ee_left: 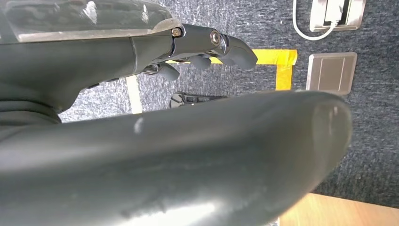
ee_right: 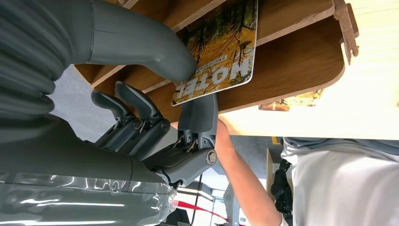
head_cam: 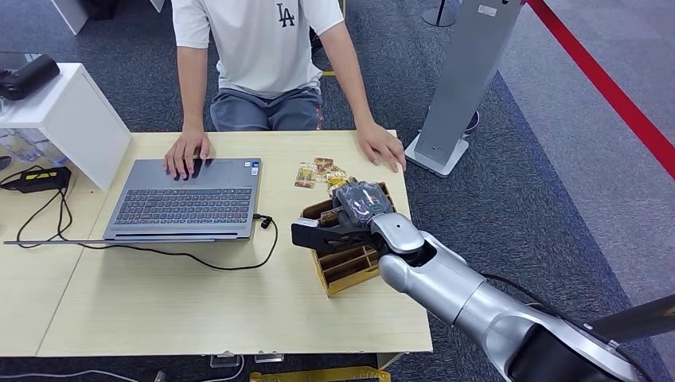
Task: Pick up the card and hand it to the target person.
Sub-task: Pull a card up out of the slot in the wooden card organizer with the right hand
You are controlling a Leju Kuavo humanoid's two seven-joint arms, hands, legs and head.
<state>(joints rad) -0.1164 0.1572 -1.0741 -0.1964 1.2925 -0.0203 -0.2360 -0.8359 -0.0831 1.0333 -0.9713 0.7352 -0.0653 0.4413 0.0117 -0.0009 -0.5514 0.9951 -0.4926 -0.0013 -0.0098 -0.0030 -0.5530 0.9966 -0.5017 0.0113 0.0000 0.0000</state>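
One card [ee_right: 221, 52], printed w/ yellow-leaved trees and the word "HOTEL", is pinched by the right hand [ee_right: 155, 117]: the thick grey thumb [ee_right: 141, 44] is pressed on its printed face and a dark finger [ee_right: 200, 115] is set against its edge from the other side, while the other fingers are seen curled beside it, off the card. The card is still partly inside a slot of the wooden card holder [head_cam: 348, 267], w/ its lettered end sticking out. In the head view the right hand [head_cam: 338, 223] is seen over the far end of the holder, which stands on the light wooden table [head_cam: 199, 310] near its right side, the silver arm coming in from the lower right.

A few more cards [head_cam: 318, 172] are laid loose on the tabletop just beyond the holder, btwn it and the person [head_cam: 259, 56] seated at the far edge. The person's hands are placed one on a grey laptop [head_cam: 187, 199] and one flat on the table near the far right corner. A black cable [head_cam: 199, 253] is run from the laptop across the table toward the left edge.

The left hand [ee_left: 197, 52] is seen in its wrist view above grey carpet and yellow floor tape [ee_left: 282, 66]; its fingers are curled in loosely, w/ nothing held.
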